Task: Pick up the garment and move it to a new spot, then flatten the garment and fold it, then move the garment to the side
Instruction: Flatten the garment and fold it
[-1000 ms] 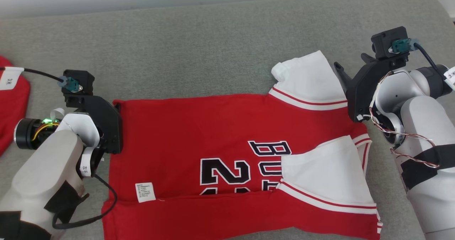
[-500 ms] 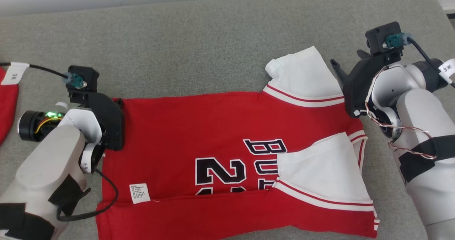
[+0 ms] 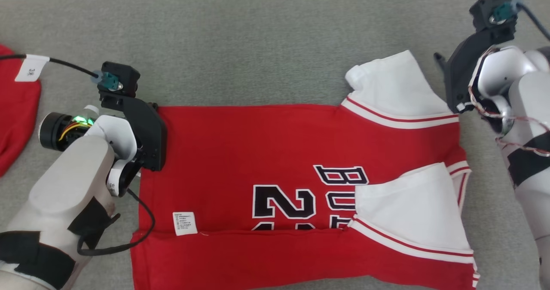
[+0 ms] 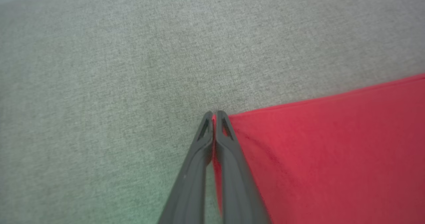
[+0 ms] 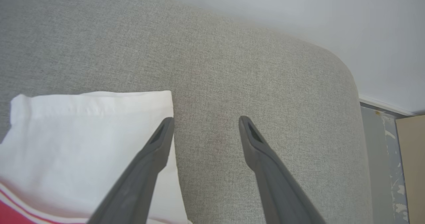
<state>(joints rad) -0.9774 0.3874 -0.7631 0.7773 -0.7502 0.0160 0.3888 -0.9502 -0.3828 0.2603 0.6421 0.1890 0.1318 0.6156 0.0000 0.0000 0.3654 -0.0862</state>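
Left gripper pinches a corner of the red jersey as right gripper hangs alongside, fingers spread wide.

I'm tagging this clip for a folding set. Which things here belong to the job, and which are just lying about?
In the job:
- jersey
- left pincer, shut on the jersey's corner
- right pincer, open beside the white sleeve

Lying about:
- red cloth at the left edge
- grey surface underneath
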